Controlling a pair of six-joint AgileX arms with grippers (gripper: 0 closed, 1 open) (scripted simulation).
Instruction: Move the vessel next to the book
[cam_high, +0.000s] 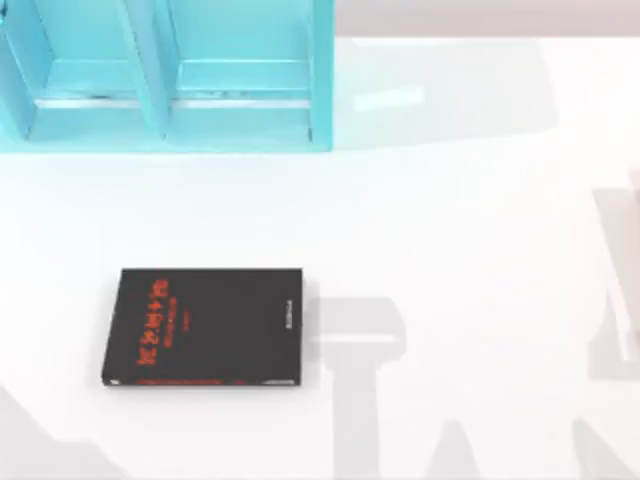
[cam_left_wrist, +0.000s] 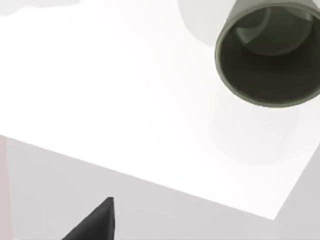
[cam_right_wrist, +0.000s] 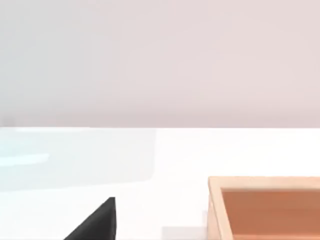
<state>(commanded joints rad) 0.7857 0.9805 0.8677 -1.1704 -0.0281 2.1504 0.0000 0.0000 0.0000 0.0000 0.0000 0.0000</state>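
Observation:
The book (cam_high: 205, 326) lies flat on the white table at the left of the top view, black with red lettering and a thin red line along its near edge. The vessel (cam_left_wrist: 270, 60) is a small grey-olive cup with a dark inside; in the left wrist view it stands upright on the white table, not far from a table edge. A dark tip of my left gripper (cam_left_wrist: 95, 225) pokes into that view, well apart from the vessel. A dark tip of my right gripper (cam_right_wrist: 97, 222) hangs over bare table in the right wrist view.
A teal shelf unit (cam_high: 170, 80) stands along the back left of the table. In the right wrist view an open wooden box (cam_right_wrist: 265, 205) sits on the table near the right gripper. Grey arm shadows fall right of the book.

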